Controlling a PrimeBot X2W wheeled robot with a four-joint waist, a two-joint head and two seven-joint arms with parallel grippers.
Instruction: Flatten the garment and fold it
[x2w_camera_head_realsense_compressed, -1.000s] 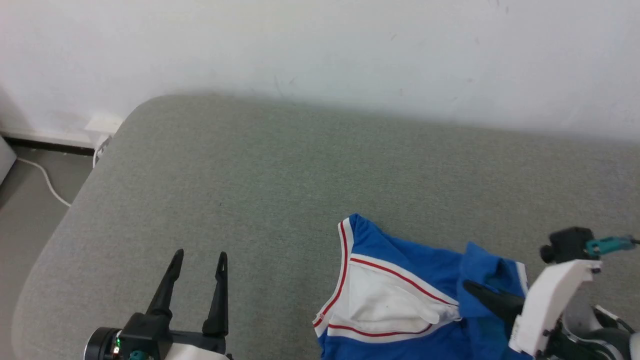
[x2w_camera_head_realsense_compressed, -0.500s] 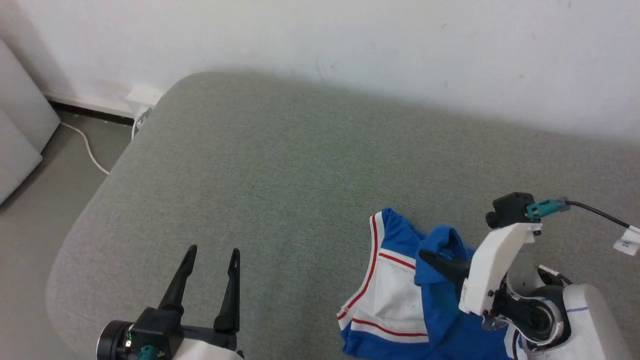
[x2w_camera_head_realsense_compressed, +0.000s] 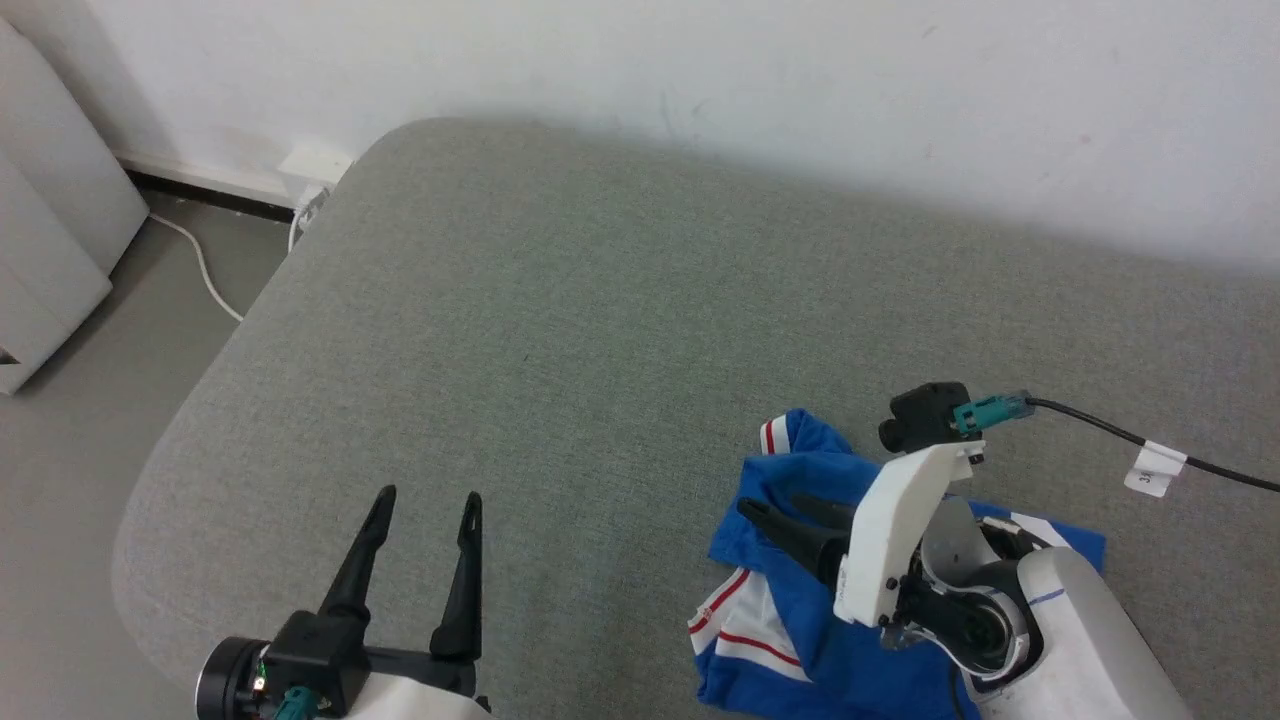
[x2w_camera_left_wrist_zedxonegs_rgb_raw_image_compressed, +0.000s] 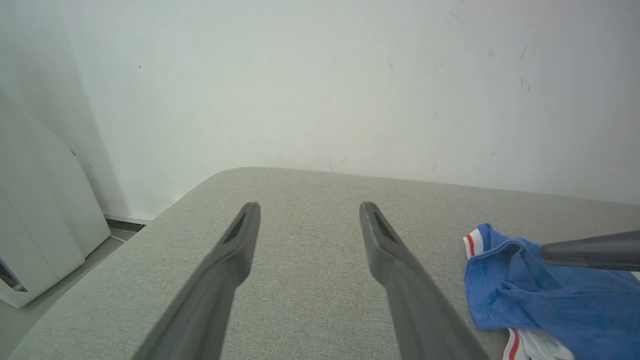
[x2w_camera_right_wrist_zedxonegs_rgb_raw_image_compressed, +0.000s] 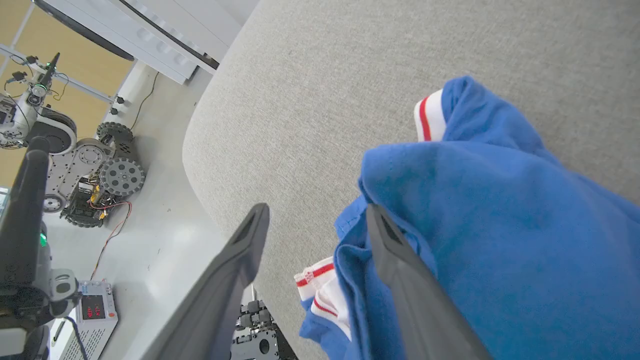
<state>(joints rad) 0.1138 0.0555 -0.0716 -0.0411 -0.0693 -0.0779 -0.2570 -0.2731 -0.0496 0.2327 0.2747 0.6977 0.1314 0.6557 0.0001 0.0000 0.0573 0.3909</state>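
Grey fabric-padded worktop (x2w_camera_head_realsense_compressed: 560, 330) carries a crumpled royal-blue jersey T-shirt (x2w_camera_head_realsense_compressed: 785, 478), judged light and limp; pinch a red-striped trimmed edge. Left tool (x2w_camera_head_realsense_compressed: 428, 495) and right tool (x2w_camera_head_realsense_compressed: 772, 505) both gape, gripping nothing.

Nothing reads clearly: the tag (x2w_camera_head_realsense_compressed: 1155, 470) on the cable (x2w_camera_head_realsense_compressed: 1090, 425) right of the garment (x2w_camera_head_realsense_compressed: 800, 480) bears a cut-off mark, perhaps a 3, and the red digits on a floor box (x2w_camera_right_wrist_zedxonegs_rgb_raw_image_compressed: 95, 312) left of the garment are blurred.

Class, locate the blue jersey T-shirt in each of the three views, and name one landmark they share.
Head view: the jersey T-shirt lies crumpled at lower right, beneath the right gripper.
Left wrist view: jersey T-shirt at the lower right edge.
Right wrist view: jersey T-shirt across the right half.
Shared landmark: the grey cushion beneath it.
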